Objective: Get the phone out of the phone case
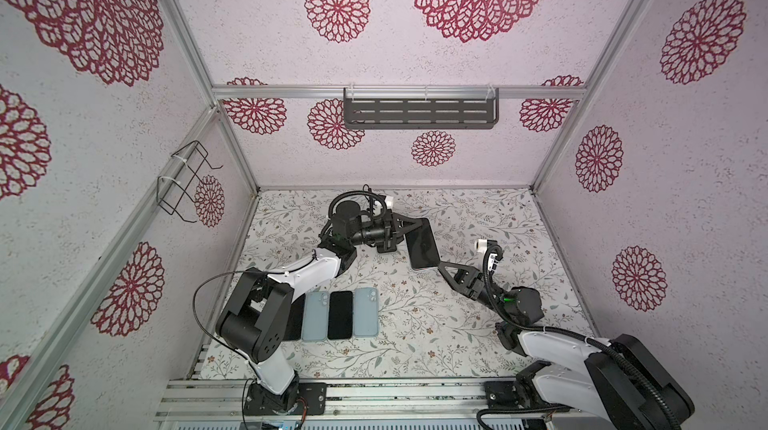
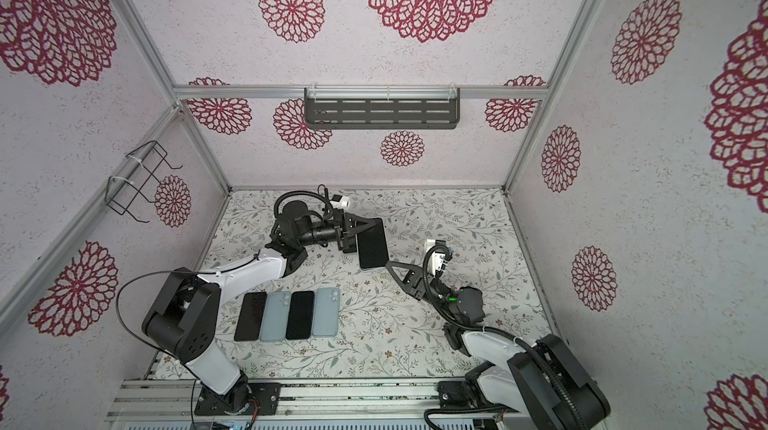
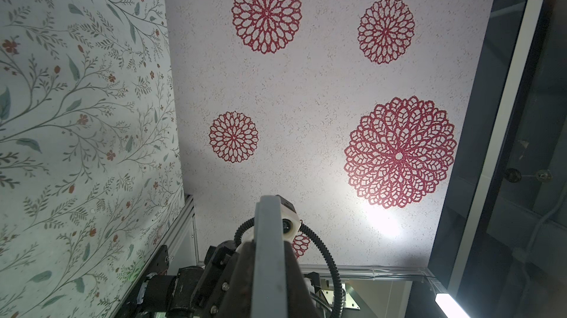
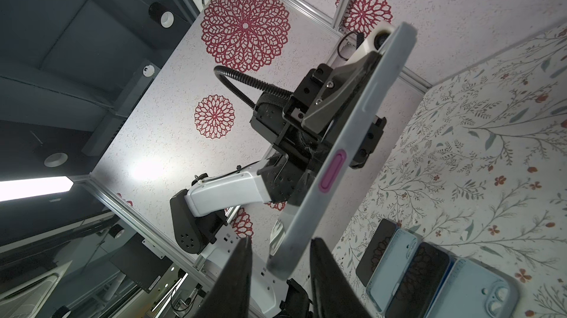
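Left pincer (image 1: pixel 415 228) clamps the cased phone (image 1: pixel 423 247) above the floral surface (image 1: pixel 498 324) in both top views; right pincer (image 1: pixel 441 268) reaches its near corner. Left wrist view: phone case (image 3: pixel 268 255) edge-on between clamped jaws. Right wrist view: right pincer (image 4: pixel 280 241) narrowly straddles the case's end, a gap on one side.

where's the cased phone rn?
Mid-scene in both top views: the cased phone is held above the table by the left gripper at its far end, the right gripper straddling its near corner, behind the row of phones and cases.
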